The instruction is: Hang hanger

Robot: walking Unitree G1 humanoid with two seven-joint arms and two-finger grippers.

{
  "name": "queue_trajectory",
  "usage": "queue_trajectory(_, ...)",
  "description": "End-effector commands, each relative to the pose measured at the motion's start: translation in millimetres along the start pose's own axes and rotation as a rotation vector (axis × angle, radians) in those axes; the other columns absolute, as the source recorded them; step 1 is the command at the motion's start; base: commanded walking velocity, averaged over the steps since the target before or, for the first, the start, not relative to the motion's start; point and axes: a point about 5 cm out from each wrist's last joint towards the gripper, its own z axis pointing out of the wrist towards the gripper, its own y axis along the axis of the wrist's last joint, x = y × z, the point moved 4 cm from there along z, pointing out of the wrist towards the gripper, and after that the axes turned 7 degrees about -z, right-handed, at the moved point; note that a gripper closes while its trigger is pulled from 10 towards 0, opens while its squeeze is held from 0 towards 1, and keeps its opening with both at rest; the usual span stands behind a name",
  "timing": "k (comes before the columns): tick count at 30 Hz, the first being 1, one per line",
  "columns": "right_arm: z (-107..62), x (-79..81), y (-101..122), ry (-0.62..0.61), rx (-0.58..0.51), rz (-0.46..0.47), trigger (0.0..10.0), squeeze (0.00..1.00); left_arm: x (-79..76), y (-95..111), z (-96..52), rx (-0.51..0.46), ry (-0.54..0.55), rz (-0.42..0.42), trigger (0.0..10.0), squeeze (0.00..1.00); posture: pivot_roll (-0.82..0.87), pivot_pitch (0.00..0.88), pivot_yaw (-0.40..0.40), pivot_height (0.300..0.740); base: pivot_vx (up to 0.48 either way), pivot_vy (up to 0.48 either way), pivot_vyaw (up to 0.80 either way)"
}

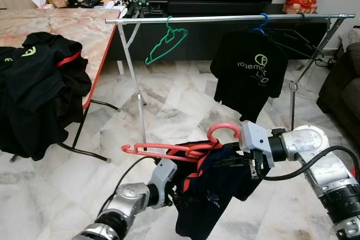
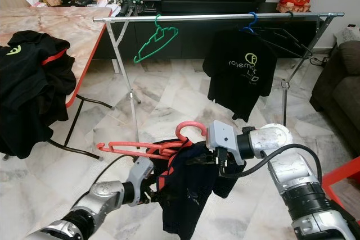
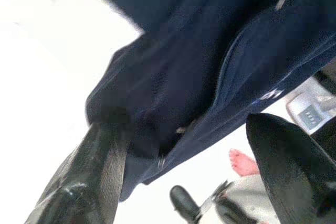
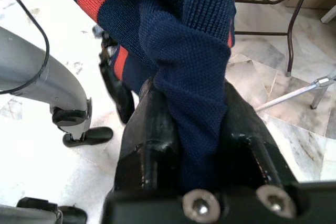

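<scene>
Mid-task: the right end effector (image 1: 254, 167) pinches the navy shirt (image 1: 211, 189) on the red hanger (image 1: 180, 149), the left end effector (image 1: 177, 198) is open and empty, and next the hanger's free end must go into the shirt.

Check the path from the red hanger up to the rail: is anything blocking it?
Nothing visible blocks it. The red hanger with the navy shirt sits low between both grippers. The bare stretch of rail between the green hanger and the hung black T-shirt is open above it.

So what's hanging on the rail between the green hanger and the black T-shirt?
Nothing. In the left eye view, the rail runs bare between the green hanger and the black T-shirt on its blue hanger.
</scene>
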Motion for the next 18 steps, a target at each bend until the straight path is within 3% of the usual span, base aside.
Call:
queue_trajectory(1,-1.2,0.6,0.5,0.031,0.029,-0.024,0.0,0.0,2.3,-0.6,-4.1,0.002,0.0,0.035,10.0,0.0,-0.07,0.089,-0.013,0.74,0.0,0.0,0.0)
queue_trajectory(9,-1.6,-0.2,0.5,0.036,0.032,-0.026,0.0,0.0,14.7,2.0,-13.4,-0.026,0.064,0.049,10.0,0.0,-0.06,0.087,-0.021,0.74,0.0,0.0,0.0)
queue_trajectory(18,-4.8,-1.2,3.5,0.044,0.036,-0.037,0.0,0.0,7.4,30.1,4.2,-0.134,0.125,0.081,10.0,0.0,-0.08,0.081,-0.03,0.74,0.0,0.0,0.0)
